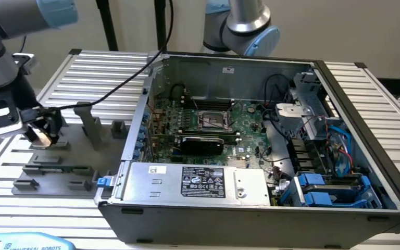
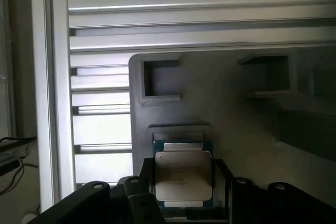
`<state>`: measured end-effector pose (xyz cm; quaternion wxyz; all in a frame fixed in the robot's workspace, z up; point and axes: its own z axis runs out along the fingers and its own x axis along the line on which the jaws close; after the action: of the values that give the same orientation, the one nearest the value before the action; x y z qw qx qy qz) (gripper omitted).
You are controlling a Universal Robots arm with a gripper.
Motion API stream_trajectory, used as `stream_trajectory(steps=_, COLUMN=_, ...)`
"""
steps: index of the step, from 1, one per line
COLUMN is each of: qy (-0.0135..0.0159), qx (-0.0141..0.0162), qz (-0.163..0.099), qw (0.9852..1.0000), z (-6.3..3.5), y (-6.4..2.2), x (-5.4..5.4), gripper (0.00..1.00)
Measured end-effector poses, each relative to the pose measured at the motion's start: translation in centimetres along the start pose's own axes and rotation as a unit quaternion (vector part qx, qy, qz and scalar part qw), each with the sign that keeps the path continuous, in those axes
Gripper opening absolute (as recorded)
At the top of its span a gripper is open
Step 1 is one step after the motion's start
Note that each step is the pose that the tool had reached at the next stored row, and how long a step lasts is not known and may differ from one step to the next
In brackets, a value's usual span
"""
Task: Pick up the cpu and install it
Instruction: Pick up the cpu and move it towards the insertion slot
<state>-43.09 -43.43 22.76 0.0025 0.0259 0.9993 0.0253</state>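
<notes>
Gripper [image 1: 42,136] is clamped on the cpu [image 2: 184,176], one finger on each side of it. It's over the grey fixture plate [image 1: 61,179] on the desk [image 1: 102,67], just beside the open computer case [image 1: 207,221], on the exterior view's left.

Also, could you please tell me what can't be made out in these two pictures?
Wrist view: what lies under the dark body of the gripper.
Exterior view: the motherboard socket, too small to tell whether it is open or occupied.
</notes>
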Motion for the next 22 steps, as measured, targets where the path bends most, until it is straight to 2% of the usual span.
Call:
stream_trajectory(steps=9, qy=0.0001, qx=0.0, qz=0.0, qw=1.0, z=-4.06, y=0.2, x=-0.3, gripper=0.55)
stream_trajectory(steps=14, qy=0.0001, qx=0.0, qz=0.0, qw=1.0, z=-6.33, y=0.33, x=-0.9, gripper=0.55)
stream_trajectory(steps=19, qy=0.0002, qx=-0.0001, qz=0.0, qw=1.0, z=-8.6, y=0.5, x=-2.1, gripper=0.55)
stream_trajectory(steps=22, qy=0.0002, qx=-0.0012, qz=0.0, qw=1.0, z=-9.95, y=0.63, x=-3.3, gripper=0.55)
